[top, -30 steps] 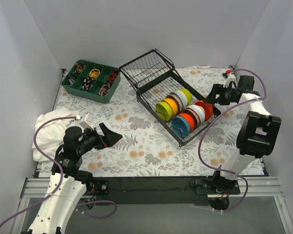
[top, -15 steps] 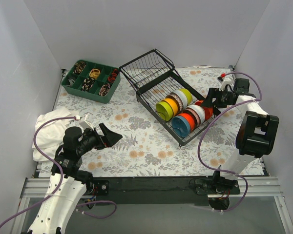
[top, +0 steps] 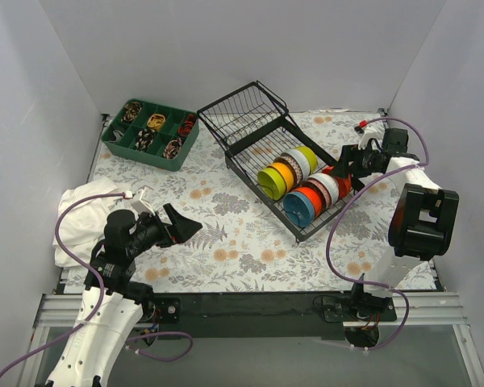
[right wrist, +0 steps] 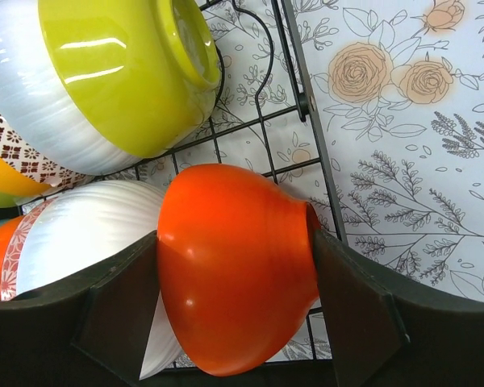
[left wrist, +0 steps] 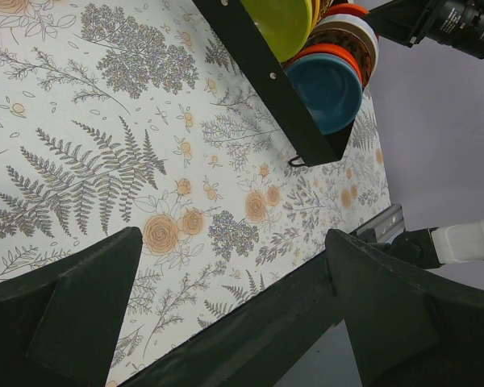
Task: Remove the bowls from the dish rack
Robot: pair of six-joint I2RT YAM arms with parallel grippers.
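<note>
The black wire dish rack (top: 244,121) lies at the table's centre right, holding two rows of bowls on edge. A lime-green bowl (top: 270,181) fronts one row and a blue bowl (top: 297,210) the other. At the far end of the blue bowl's row sits an orange bowl (right wrist: 234,274), and my right gripper (right wrist: 234,302) is closing on it, one finger against each side. Beside it are a white ribbed bowl (right wrist: 81,234) and a lime bowl (right wrist: 121,72). My left gripper (top: 185,228) hovers open and empty over the tablecloth, left of the rack's near corner (left wrist: 306,145).
A green compartment tray (top: 149,133) with small items stands at the back left. A crumpled white cloth (top: 81,218) lies at the left edge beside the left arm. White walls close in on both sides and the back. The table's black front rail (left wrist: 250,322) runs along the near edge.
My right gripper has moved slightly left at the rack's far end and its fingers are closing on the orange bowl. The left arm has not moved.
</note>
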